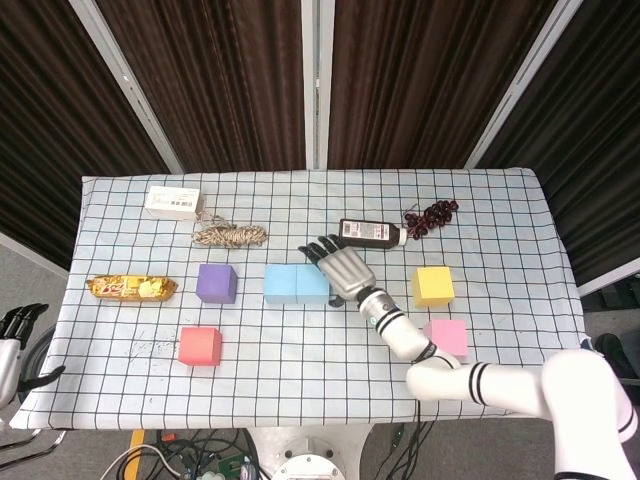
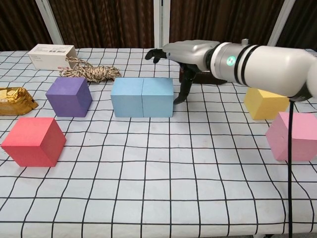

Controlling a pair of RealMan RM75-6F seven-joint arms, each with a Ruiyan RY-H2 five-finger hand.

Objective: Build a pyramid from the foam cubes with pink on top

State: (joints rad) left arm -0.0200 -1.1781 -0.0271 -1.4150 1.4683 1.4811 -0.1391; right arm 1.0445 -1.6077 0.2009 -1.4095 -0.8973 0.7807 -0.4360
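Two light-blue foam cubes (image 2: 142,96) sit flush side by side, apparently forming the pyramid base. The right hand (image 2: 184,58) hovers beside their right end, fingers spread, grasping nothing. The left hand (image 1: 14,338) hangs off the table's left edge, released. The pink foam cube (image 2: 293,135), destined for the top, rests near the front right, beside the yellow foam cube (image 2: 265,102). All cubes appear matte, soft and square-edged.

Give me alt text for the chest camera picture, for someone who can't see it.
The robot's right hand hovers open, just right of two light blue cubes set side by side on a checked tablecloth. Purple and red cubes sit left; yellow and pink cubes right.
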